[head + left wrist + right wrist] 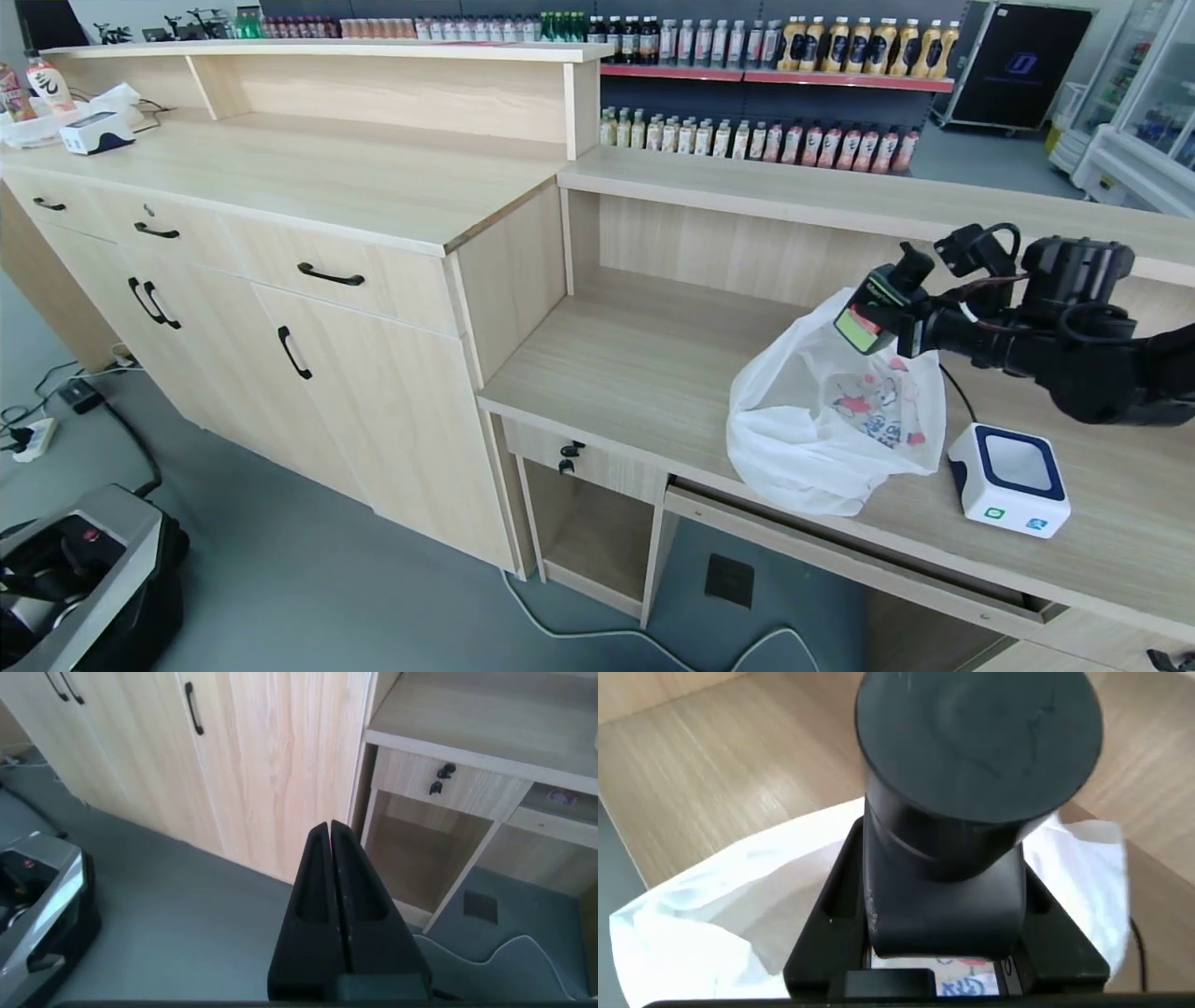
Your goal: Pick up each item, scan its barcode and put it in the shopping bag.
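Observation:
My right gripper (878, 313) hangs over the mouth of the white shopping bag (826, 425) on the low counter, shut on a black cylindrical container (971, 784) with a green and red label (857, 329). In the right wrist view the container stands between the jaws above the bag (701, 924). A cartoon print (878, 401) is on the bag itself. The white and blue barcode scanner (1008, 478) sits on the counter just right of the bag. My left gripper (332, 845) is high over the grey floor, shut with nothing in it.
The low wooden counter (635, 364) has bare surface left of the bag and a raised back ledge (794, 191). A taller cabinet (308, 187) with drawers stands to the left. Cables (37, 420) and a grey machine (75, 569) lie on the floor.

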